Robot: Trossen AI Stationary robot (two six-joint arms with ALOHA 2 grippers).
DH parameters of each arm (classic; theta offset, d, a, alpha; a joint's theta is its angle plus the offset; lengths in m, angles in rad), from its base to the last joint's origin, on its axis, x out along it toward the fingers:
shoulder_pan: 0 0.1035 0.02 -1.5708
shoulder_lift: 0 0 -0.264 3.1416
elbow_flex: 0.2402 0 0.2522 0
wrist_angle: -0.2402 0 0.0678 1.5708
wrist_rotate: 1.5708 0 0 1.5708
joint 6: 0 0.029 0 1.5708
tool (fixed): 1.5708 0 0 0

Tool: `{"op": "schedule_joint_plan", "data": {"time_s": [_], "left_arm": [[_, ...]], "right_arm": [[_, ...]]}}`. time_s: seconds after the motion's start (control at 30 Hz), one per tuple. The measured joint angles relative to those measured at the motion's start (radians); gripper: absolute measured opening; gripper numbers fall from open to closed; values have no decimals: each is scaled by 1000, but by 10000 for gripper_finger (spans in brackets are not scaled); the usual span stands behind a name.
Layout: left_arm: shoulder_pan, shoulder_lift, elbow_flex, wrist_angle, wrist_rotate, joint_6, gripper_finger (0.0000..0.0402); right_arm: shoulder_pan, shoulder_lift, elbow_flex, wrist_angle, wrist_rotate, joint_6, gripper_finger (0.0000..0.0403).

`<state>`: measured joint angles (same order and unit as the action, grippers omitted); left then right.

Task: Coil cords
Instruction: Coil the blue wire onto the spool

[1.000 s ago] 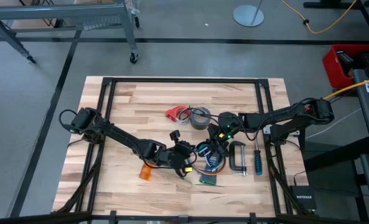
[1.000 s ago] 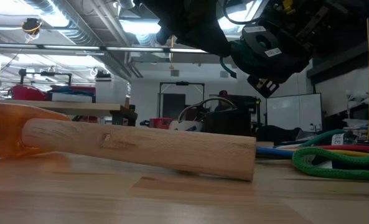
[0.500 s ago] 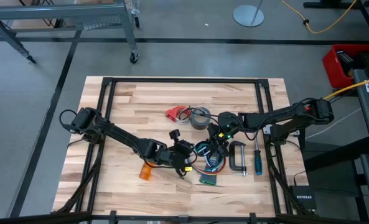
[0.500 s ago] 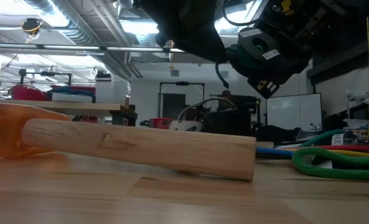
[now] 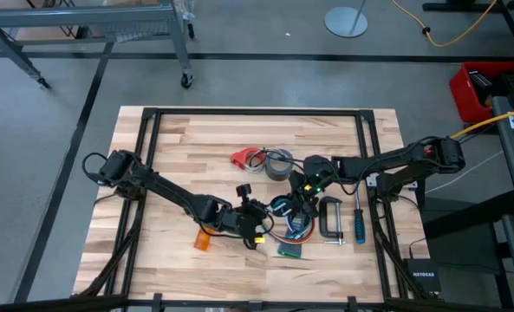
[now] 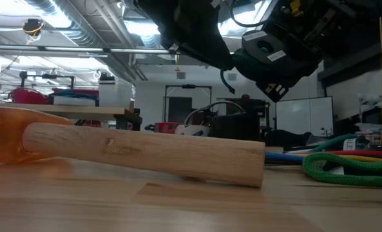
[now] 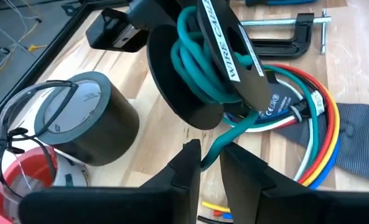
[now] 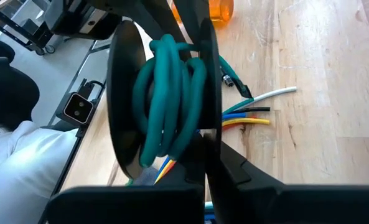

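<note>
A black spool [image 7: 203, 74] wound with teal wire [image 8: 165, 93] hangs above the table's middle [image 5: 283, 208]. My right gripper [image 8: 206, 152] is shut on the spool. My left gripper [image 7: 210, 163] is slightly open around a teal strand that leads off the spool. A thin dark cord [image 7: 22, 115] with a red plastic piece [image 5: 242, 159] lies looped beside the grey tape roll [image 7: 88, 118]. The grey tape roll lies behind the spool. My left gripper has the loose teal strand [image 7: 216, 146] between its two fingers, a little below the spool. The strand runs up from the fingers to the winding, clear of the table. My right gripper pinches the rim of one spool flange [image 8: 204, 127] between its two fingers. The spool is lifted clear of the table, its flanges on edge.
A bundle of coloured wires [image 7: 315, 118] and a dark cloth [image 7: 358, 146] lie under the spool. A C-clamp [image 5: 330, 218] and a blue-handled screwdriver [image 5: 358, 224] lie to the right. A wooden-handled tool with an orange head [image 6: 145, 151] lies near the front.
My left gripper has come down a little, still on the teal strand. The spool in my right gripper has shifted and turned slightly.
</note>
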<state>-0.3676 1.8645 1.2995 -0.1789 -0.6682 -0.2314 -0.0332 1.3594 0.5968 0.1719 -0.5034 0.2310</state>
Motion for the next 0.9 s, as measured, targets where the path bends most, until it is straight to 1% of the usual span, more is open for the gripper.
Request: {"op": "schedule_joint_plan", "data": {"time_s": [0.43, 0.67, 0.9], "left_arm": [[5, 0, 0, 10, -3, -23, 49], [6, 0, -1, 70, -5, -22, 49], [24, 0, -2, 93, -5, -28, 49]], "right_arm": [[1, 0, 0, -2, -5, 0, 5], [1, 0, 0, -2, -12, -1, 5], [1, 0, 0, 11, -12, -1, 5]]}}
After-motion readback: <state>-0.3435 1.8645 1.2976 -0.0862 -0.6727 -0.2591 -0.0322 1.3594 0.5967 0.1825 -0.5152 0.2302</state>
